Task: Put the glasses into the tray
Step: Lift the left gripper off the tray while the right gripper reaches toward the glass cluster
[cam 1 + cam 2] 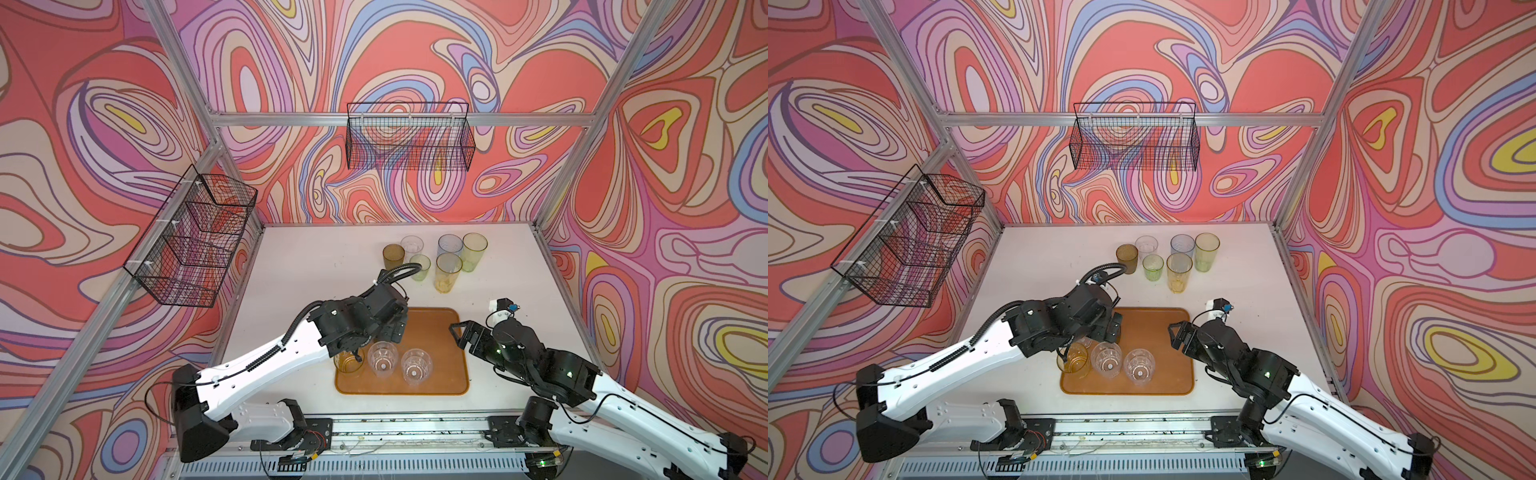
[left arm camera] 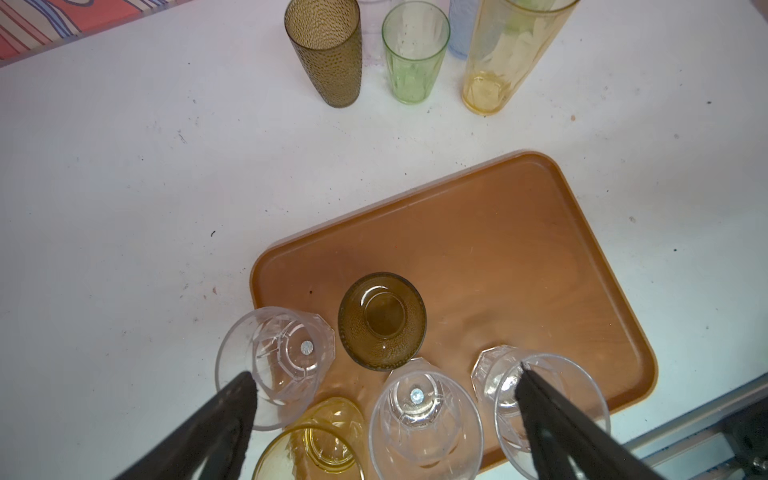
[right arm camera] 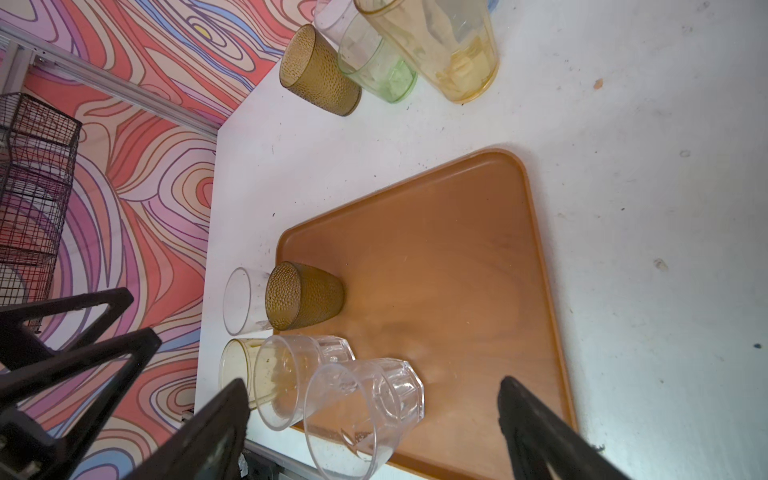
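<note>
The orange-brown tray (image 1: 440, 332) lies near the table's front. An amber glass (image 1: 348, 360) and two clear faceted glasses (image 1: 382, 358) (image 1: 416, 365) stand along its near side. In the left wrist view an olive-brown glass (image 2: 382, 320) stands behind them, and another clear glass (image 2: 274, 365) stands at the tray's left edge. My left gripper (image 2: 386, 399) hangs open just above this group, holding nothing. My right gripper (image 1: 461, 336) hovers open over the tray's right rim, empty. Several more glasses stand at the back, among them olive-brown (image 1: 393, 257), green (image 1: 419, 267) and tall yellow (image 1: 448, 272).
A black wire basket (image 1: 409, 137) hangs on the back wall and another (image 1: 195, 237) on the left wall. The left arm's cable loops close to the green glass. A metal rail (image 1: 415, 428) runs along the table's front edge.
</note>
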Motion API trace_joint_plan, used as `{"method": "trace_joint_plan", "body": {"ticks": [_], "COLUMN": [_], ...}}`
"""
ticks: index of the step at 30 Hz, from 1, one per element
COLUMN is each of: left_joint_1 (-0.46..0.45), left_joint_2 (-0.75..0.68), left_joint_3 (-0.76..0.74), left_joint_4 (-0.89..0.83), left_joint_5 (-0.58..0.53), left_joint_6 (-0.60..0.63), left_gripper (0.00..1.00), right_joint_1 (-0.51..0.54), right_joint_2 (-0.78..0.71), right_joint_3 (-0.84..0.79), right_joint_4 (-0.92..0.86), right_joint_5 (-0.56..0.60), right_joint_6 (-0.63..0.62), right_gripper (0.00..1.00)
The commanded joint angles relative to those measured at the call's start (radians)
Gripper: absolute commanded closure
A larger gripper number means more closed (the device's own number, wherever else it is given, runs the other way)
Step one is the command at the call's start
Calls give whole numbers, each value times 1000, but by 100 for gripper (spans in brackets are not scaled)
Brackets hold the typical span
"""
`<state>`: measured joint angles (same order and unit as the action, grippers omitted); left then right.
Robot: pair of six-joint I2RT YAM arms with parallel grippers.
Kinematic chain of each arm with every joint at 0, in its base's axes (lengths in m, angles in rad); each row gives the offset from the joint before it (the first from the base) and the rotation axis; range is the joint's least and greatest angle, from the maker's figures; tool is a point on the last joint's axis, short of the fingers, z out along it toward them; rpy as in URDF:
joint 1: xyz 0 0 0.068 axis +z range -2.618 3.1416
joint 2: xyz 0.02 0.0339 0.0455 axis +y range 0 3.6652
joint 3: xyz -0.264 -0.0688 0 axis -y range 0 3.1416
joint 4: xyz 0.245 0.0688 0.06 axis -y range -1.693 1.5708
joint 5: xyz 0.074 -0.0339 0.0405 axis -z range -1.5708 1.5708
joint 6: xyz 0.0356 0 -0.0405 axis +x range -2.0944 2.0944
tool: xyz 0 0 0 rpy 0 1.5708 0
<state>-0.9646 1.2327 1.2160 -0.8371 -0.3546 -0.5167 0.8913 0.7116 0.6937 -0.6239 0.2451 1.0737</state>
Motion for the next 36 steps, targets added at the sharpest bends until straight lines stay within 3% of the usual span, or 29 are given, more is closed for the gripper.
{"method": "trace_joint_plan", "body": {"ticks": [1, 15, 30, 36], "left_joint_1": [58, 183, 243, 259], "left_joint_2": [-52, -138, -300, -334], "left_joint_3": [-33, -76, -141, -150], "left_joint_4": [-17, -37, 32, 13], "left_joint_5": [57, 222, 133, 36], "left_joint_6": [40, 120, 189, 188], "left_gripper": [0, 0, 0, 0], "right_joint_1": [-2, -2, -4, -56], "right_joint_2": [37, 265, 662, 887], "right_joint_3": [39, 289, 635, 894], "right_joint_4": [25, -31, 51, -35], "right_joint_5": [-28, -51, -144, -181], "right_joint_6": [-37, -173, -344, -480], "right_gripper": [5, 7, 16, 17]}}
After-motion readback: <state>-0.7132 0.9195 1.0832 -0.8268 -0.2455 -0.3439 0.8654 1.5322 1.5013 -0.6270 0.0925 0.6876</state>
